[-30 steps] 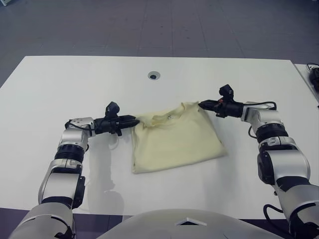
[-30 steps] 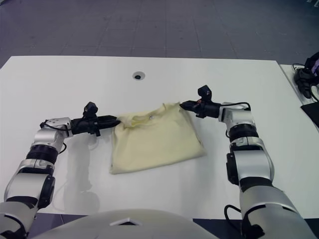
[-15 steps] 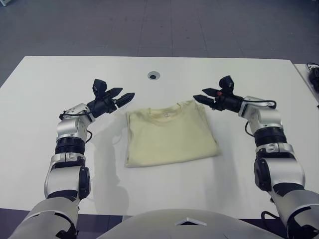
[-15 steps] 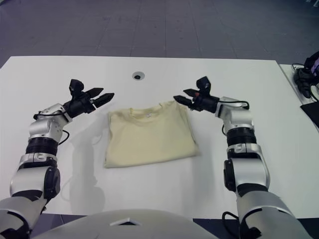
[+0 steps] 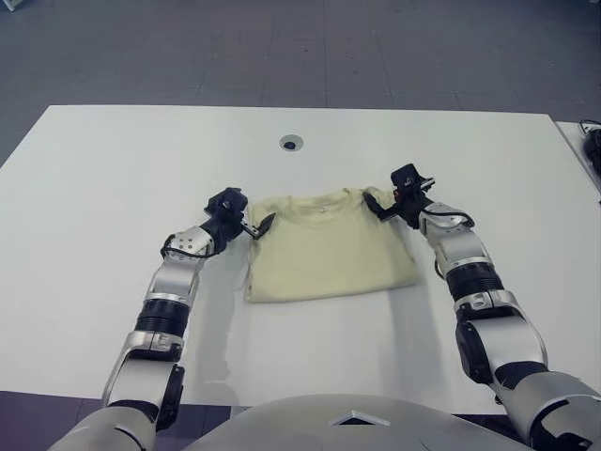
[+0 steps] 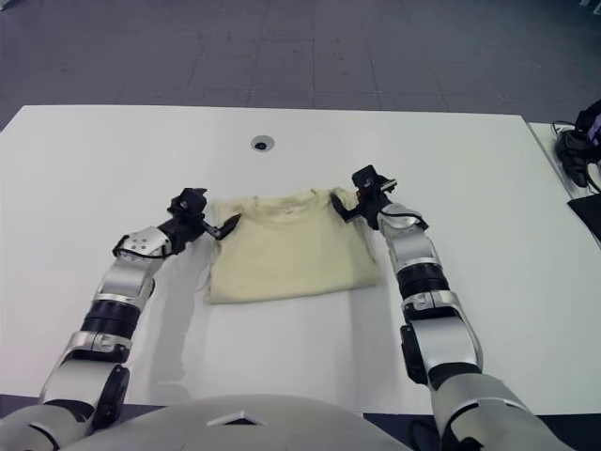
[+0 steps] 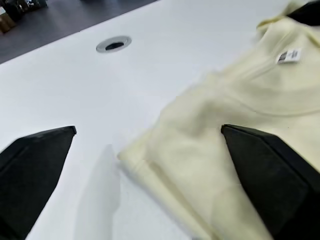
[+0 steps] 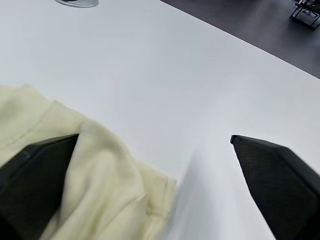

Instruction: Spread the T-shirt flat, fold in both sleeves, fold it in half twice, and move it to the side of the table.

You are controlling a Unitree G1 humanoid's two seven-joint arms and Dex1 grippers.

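The pale yellow T-shirt (image 5: 329, 246) lies folded into a rough rectangle at the table's middle, collar side away from me. My left gripper (image 5: 257, 225) sits low at the shirt's far left corner. In the left wrist view its dark fingers (image 7: 35, 170) stand wide apart, open, with the shirt's corner (image 7: 165, 150) between them. At the far right corner my right gripper (image 5: 381, 207) is also open. Its fingers (image 8: 272, 175) straddle the cloth's bunched edge (image 8: 105, 185). Neither gripper holds anything.
The white table (image 5: 113, 169) has a round cable hole (image 5: 290, 143) beyond the shirt. Dark equipment (image 6: 575, 146) sits past the table's right edge. Bare tabletop spreads to the left, right and front of the shirt.
A second ago both grippers were shut on the shirt's far corners. They let go, rose and spread apart, then came back down open at those same corners. The shirt lies flatter.
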